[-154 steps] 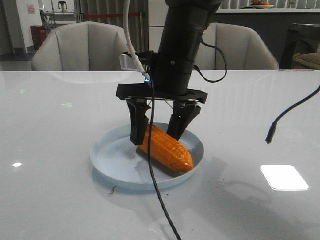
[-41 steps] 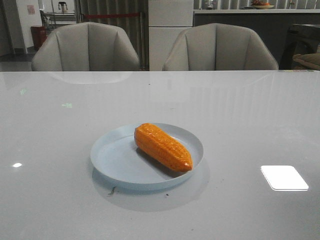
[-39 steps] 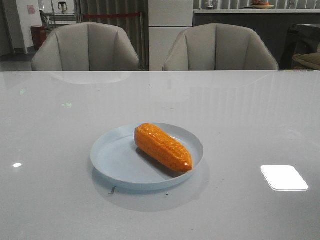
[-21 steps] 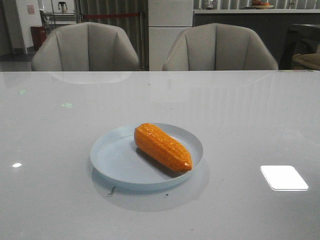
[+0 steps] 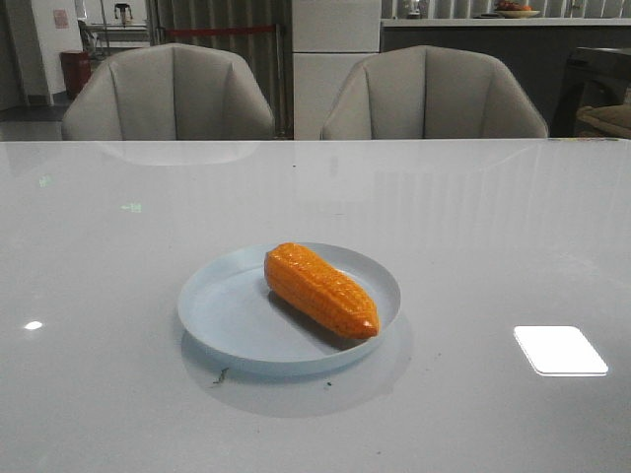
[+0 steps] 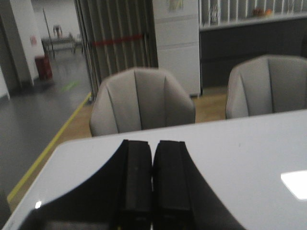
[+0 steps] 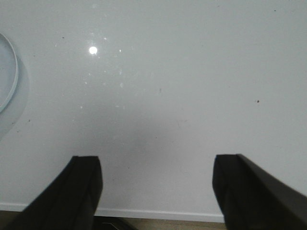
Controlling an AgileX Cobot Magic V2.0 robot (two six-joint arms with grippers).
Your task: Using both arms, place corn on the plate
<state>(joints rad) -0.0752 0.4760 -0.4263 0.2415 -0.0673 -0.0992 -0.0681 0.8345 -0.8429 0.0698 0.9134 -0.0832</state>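
The orange corn (image 5: 320, 290) lies on its side in the pale-blue plate (image 5: 222, 313) at the middle of the white table, its tapered end towards the front right. No arm shows in the front view. In the left wrist view my left gripper (image 6: 153, 148) is shut and empty, its two dark fingers pressed together over the table. In the right wrist view my right gripper (image 7: 156, 165) is open and empty above bare table near the table's edge. A sliver of the plate's rim (image 7: 11, 85) shows at the side of that view.
Two grey chairs (image 5: 168, 94) (image 5: 434, 94) stand behind the table's far edge. A bright window reflection (image 5: 560, 350) lies on the tabletop at the right. The table's near edge (image 7: 158, 214) shows just under the right gripper's fingers.
An arm stood over the plate with its jaws around the corn earlier; it has since left the front view. The corn and plate have not moved over the last second.
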